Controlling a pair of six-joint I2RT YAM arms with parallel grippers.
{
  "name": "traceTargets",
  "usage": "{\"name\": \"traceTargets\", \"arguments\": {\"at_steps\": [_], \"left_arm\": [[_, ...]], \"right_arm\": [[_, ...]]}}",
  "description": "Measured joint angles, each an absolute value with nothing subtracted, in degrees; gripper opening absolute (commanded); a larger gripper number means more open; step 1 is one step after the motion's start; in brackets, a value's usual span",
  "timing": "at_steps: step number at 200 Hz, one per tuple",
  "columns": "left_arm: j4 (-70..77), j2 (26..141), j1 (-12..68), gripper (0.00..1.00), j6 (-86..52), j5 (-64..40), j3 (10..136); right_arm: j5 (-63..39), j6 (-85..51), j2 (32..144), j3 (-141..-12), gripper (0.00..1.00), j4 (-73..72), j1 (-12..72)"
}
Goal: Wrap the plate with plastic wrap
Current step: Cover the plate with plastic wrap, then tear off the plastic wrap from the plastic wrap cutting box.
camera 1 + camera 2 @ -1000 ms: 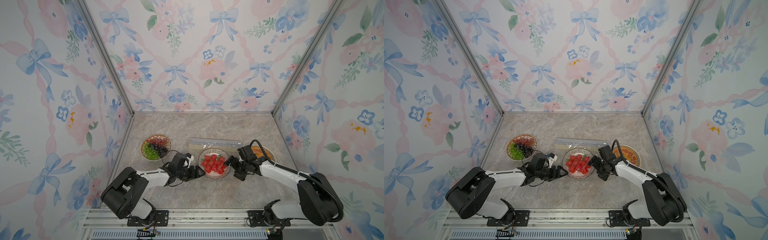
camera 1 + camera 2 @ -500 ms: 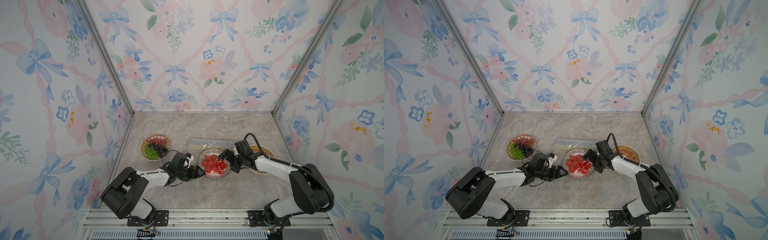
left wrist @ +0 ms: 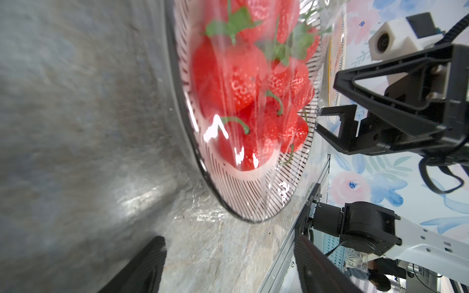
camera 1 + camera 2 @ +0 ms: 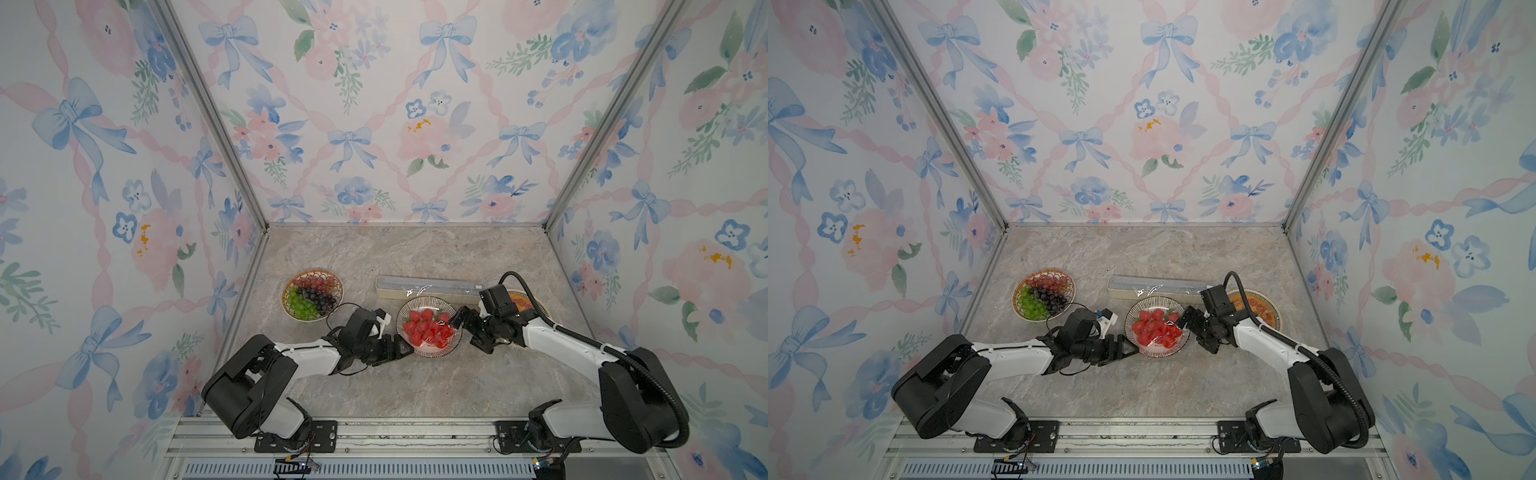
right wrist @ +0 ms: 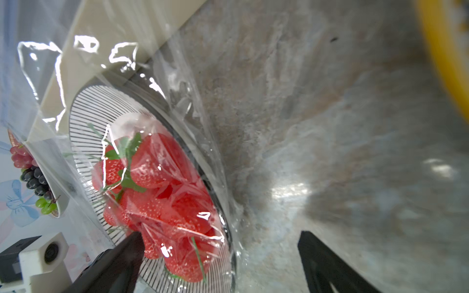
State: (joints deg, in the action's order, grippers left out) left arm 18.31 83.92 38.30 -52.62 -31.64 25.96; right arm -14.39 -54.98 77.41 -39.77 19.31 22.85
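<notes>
Your left gripper (image 4: 404, 348): spread, beside plate (image 4: 432, 353) | your right gripper (image 4: 467, 330): spread, at opposite rim | plastic wrap (image 5: 162, 162) lies over the strawberries (image 4: 428, 328)

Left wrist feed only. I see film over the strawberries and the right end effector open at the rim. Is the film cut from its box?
Observer: Can't tell. In the right wrist view the plastic wrap runs from the strawberry plate up over the cream box behind it.
Operator: Where are my left fingers relative to the plate?
Observer: In a top view the left end effector is open at the plate's near-left rim, opposite the right one.
</notes>
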Motion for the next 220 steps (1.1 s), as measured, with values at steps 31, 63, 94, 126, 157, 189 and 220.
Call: {"name": "traceTargets", "arguments": {"at_steps": [31,63,94,126,157,189,220], "left_arm": [[18.3,86.8,40.1,0.82,-52.7,-31.6,28.8],[19.2,90.5,40.4,0.82,-52.7,-31.6,32.5],[20.5,92.0,40.5,0.82,-53.1,-31.6,34.4],[22.7,92.4,40.6,0.82,-55.3,-32.3,34.2],[25.9,92.1,40.4,0.82,-56.5,-31.9,31.9],[26.5,89.5,39.0,0.82,-56.5,-30.0,27.9],[17.5,85.2,37.8,0.79,-51.3,-24.3,29.3]], "right_arm": [[-13.7,-53.8,75.4,-39.7,0.97,20.7,21.5],[-13.6,-53.1,74.6,-39.7,0.97,21.8,20.8],[-13.5,-52.8,72.9,-39.6,0.97,22.5,20.3],[-13.9,-52.6,70.7,-38.5,0.97,22.5,18.9],[-13.7,-48.6,70.0,-39.0,0.97,24.7,17.3],[-12.2,-40.2,69.8,-42.8,0.97,29.8,13.1],[-13.2,-34.2,68.4,-45.9,0.91,30.7,6.4]]}}
